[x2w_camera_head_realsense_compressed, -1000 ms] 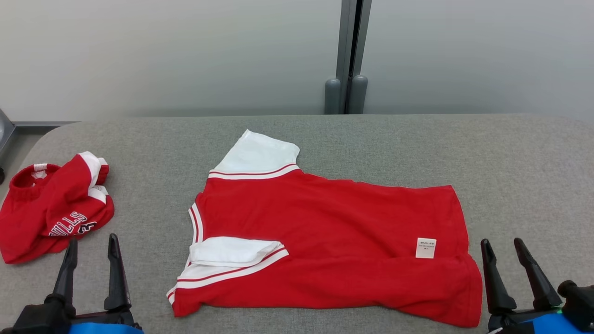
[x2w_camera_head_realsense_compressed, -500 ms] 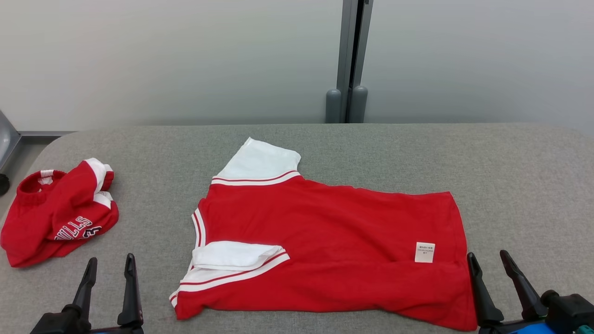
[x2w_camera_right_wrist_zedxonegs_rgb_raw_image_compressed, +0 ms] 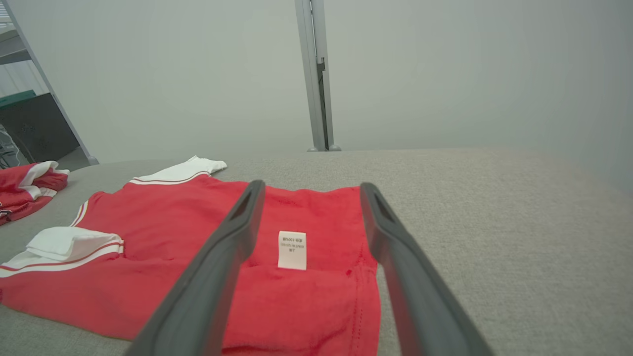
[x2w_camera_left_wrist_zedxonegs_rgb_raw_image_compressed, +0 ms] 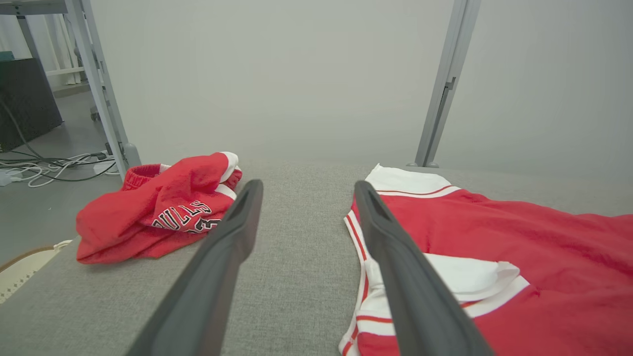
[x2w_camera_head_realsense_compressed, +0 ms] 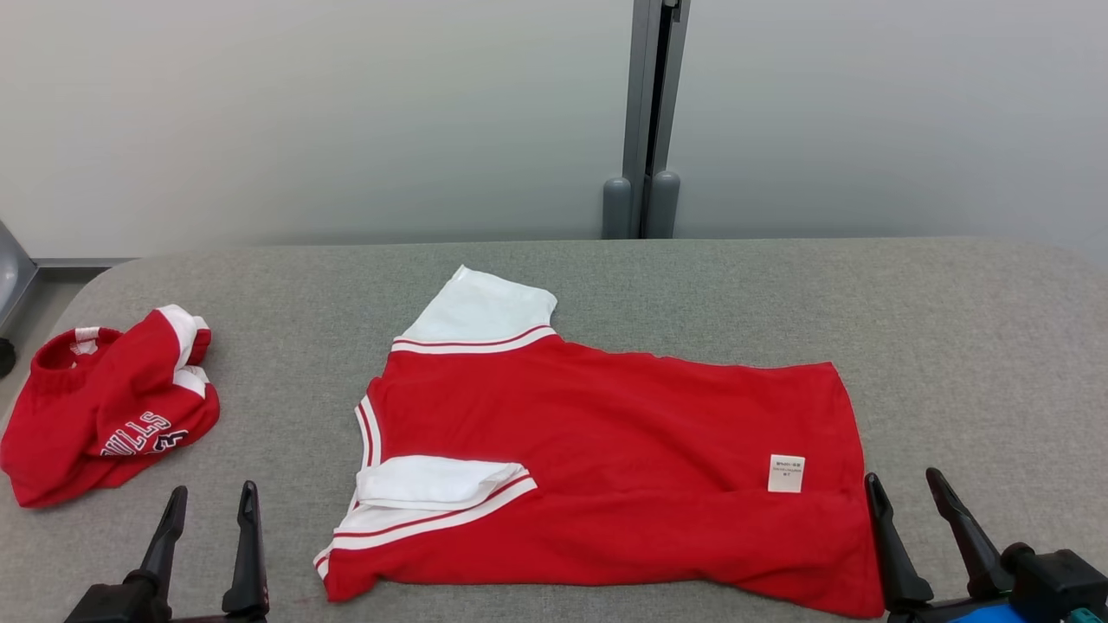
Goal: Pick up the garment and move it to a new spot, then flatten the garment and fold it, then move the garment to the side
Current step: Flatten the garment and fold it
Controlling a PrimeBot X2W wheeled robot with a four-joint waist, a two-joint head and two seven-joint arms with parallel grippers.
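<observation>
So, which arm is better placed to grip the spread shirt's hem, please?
Likely right: the open right gripper sits beside the shirt hem, near its label; the left gripper is by the collar.

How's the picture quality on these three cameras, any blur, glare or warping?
Head view: soft, even light, no glare, the spread red shirt sharp. Left wrist view: wide-angle stretch makes the left gripper loom, near parts of it soft. Right wrist view: same stretch on the right gripper; the care label is in focus.

At your left, the crumpled red garment: you can read white block letters "ULLS". The white label on the flat red garment: print too small to read.
</observation>
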